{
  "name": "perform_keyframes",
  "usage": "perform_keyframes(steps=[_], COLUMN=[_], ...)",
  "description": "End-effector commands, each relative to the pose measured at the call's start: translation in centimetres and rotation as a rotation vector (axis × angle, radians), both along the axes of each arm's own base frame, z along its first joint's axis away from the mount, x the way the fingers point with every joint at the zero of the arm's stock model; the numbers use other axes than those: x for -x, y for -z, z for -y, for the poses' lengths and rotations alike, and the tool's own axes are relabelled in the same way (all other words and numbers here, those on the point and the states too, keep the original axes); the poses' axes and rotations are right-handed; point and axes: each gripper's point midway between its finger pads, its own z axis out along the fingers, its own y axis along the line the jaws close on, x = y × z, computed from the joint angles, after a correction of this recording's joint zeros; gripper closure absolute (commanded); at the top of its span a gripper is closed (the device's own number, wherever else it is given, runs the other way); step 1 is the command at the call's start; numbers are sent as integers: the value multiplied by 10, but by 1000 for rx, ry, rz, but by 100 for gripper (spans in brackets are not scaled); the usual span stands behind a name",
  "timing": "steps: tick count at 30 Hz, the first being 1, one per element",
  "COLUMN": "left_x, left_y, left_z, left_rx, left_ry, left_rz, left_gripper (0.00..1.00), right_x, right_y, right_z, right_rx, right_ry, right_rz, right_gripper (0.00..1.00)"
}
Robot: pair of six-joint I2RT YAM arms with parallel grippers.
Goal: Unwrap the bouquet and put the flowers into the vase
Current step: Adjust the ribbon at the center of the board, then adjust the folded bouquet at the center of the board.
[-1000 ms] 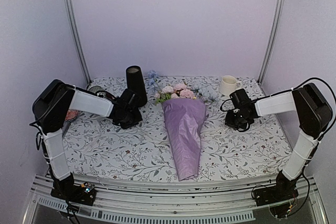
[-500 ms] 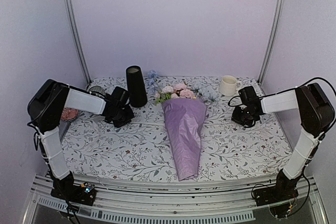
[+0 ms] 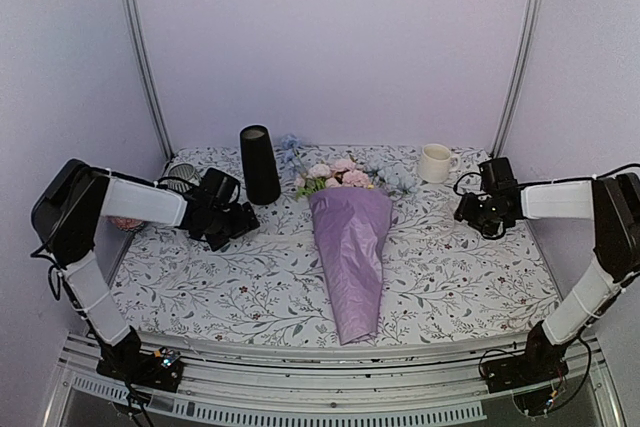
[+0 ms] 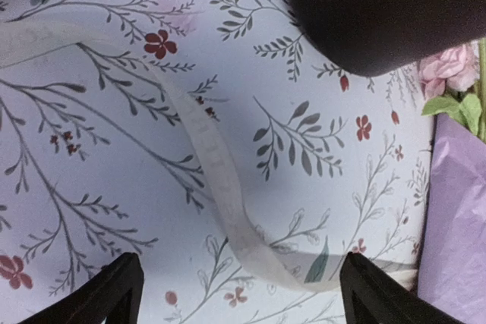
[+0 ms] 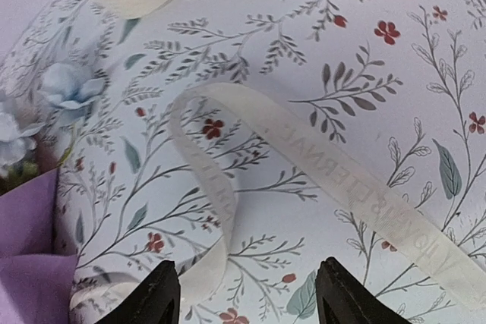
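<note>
Both released, empty: left end effector (image 3: pixel 243 217) left of bouquet (image 3: pixel 352 247), right end effector (image 3: pixel 465 210) right of it; ribbon (image 4: pixel 214 158) under each.

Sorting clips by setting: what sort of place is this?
Probably a robot test booth, not a home: plain walls on aluminium posts, two arms bolted to a rail, a staged floral tablecloth.

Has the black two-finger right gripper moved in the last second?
Yes. The right gripper has moved outward, away from the lilac paper-wrapped bouquet: earlier it sat in front of the white ceramic mug, now right of it.
</note>
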Motion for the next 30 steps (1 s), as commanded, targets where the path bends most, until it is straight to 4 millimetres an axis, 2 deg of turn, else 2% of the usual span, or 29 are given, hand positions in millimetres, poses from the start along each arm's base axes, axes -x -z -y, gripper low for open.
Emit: perform_keyframes(steps=[1,5,8,13,16,20,22,27,30], left_x=[16,33,54,77,91,105,111,115,118], left_y=[-31,-78,-104,-113,-130,-143,-145,-146,-142], left_z=[8,53,89,124,142,156,164,181,185], left_rx=[-74,-18,98,226,293,343,379,393,369], left_ry=[127,385,560,722,792,830,851,902,891], left_rz=[83,269,382,421,480,505,490,431,410], left_gripper=[7,6,7,6,4,3,3,3,3], right_x=[7,26,29,16,17,25,34,40,42], right_y=[-42,-73,-90,-99,-98,-86,-83,-84,-92], right_z=[-37,-81,-100,-119,-132,-140,-149,-156,-157], right_rx=[-97,-238,-299,-376,-413,-322,-351,-361,-357], right_ry=[-243,-513,-636,-706,-725,-703,-723,-763,-777], right_rz=[146,243,289,307,361,464,484,527,556], right_gripper=[36,35,34,35,35,34,34,33,28])
